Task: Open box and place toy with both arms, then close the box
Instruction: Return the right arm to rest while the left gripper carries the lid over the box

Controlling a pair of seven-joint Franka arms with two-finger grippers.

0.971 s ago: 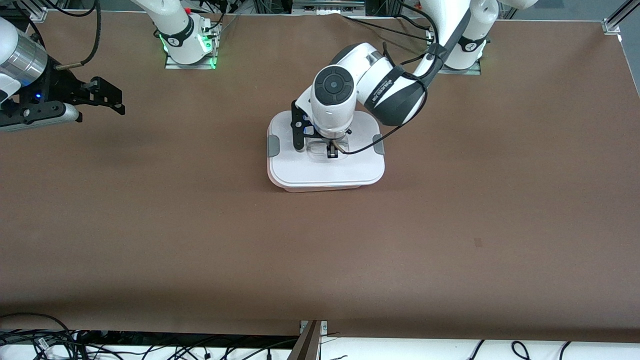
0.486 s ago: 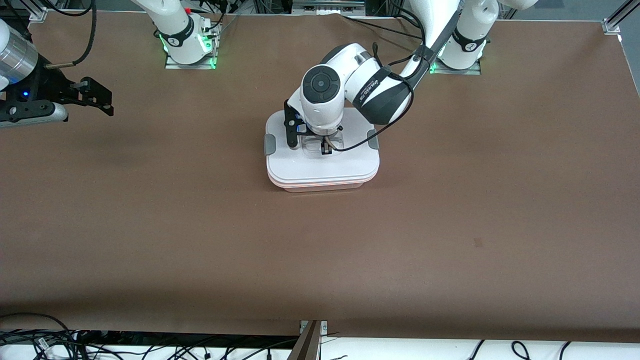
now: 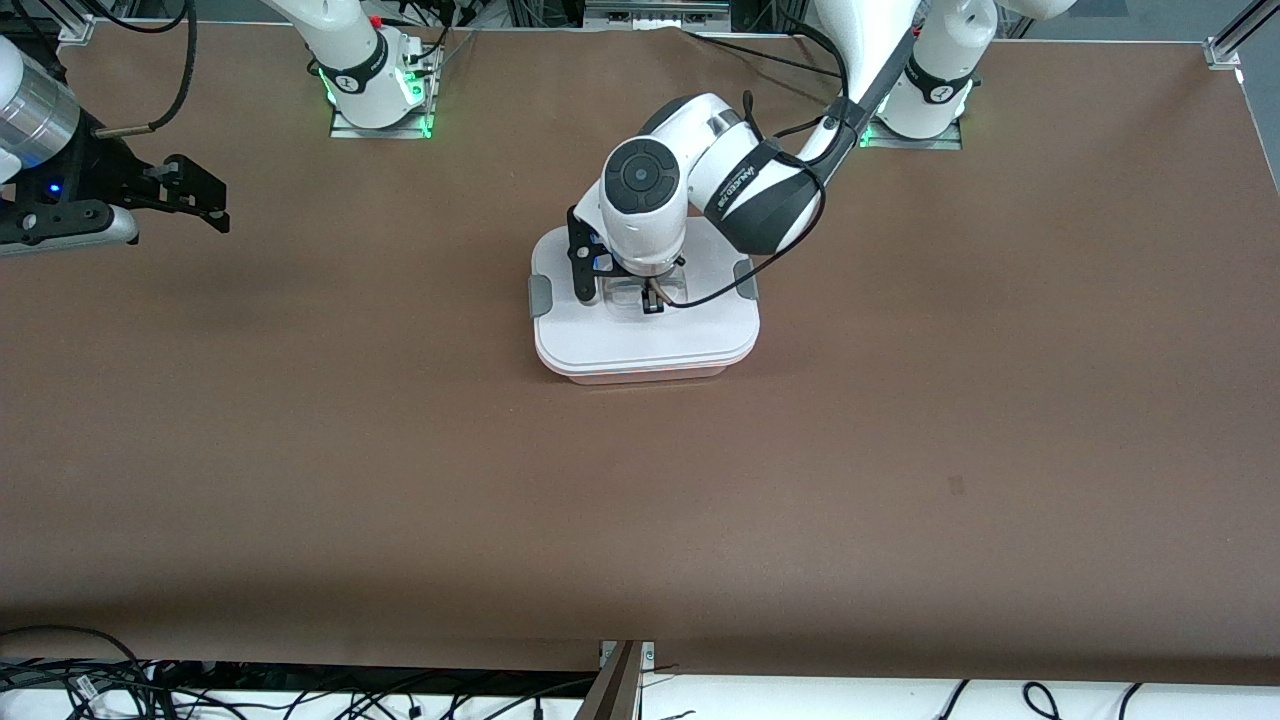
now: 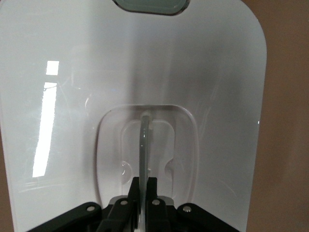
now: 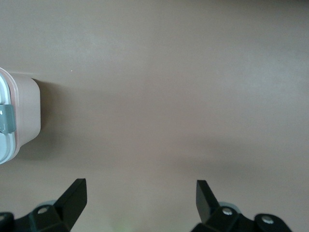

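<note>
The box [image 3: 645, 372], a pinkish translucent tub, stands mid-table with its white lid [image 3: 650, 335] on it and grey clips [image 3: 540, 297] at both ends. My left gripper [image 3: 654, 303] is over the lid's middle and shut on the clear recessed handle [image 4: 144, 140]; the lid fills the left wrist view [image 4: 72, 96]. My right gripper [image 3: 205, 195] is open and empty over bare table at the right arm's end; its view shows the box's end [image 5: 19, 113] with one clip [image 5: 6, 118]. The toy is not in view.
The brown table [image 3: 640, 500] spreads wide around the box. Arm bases [image 3: 375, 90] stand along the table's edge farthest from the front camera. Cables [image 3: 100, 680] hang below the near edge.
The left arm, holding the handle, has shifted the lid slightly toward the right arm's end; a pink rim showed under the lid, then narrowed. The right gripper has drawn back a little.
</note>
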